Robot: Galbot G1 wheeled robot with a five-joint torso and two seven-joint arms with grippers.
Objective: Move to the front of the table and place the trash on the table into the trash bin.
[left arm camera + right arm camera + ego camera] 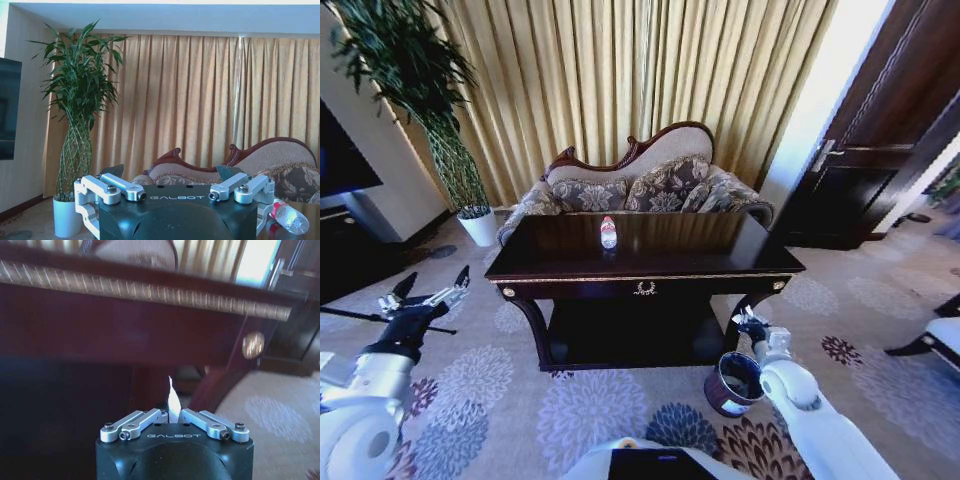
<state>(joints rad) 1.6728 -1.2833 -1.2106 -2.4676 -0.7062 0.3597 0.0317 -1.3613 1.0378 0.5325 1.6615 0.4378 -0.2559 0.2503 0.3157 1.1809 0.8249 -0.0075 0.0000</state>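
Carpet: patterned floor fills the lower half of the head view, with open room at lower left and at right of the table.
Table: centre of the head view, long dark glossy top with a gold-trimmed front edge and a lower shelf; a sofa stands just behind it.
Trash bin: lower right of centre on the carpet, just beside the table's front right leg; its dark inside shows no contents I can make out.
Bottle: 1 clear bottle with a red cap and label, lying on its side on the tabletop, upper centre, near the back edge.
Left gripper: left edge of the head view, above the carpet, well apart from the table, fingers spread apart.
Right gripper: just above the bin's rim, below the table's front edge; its fingers are closed on a thin white scrap.
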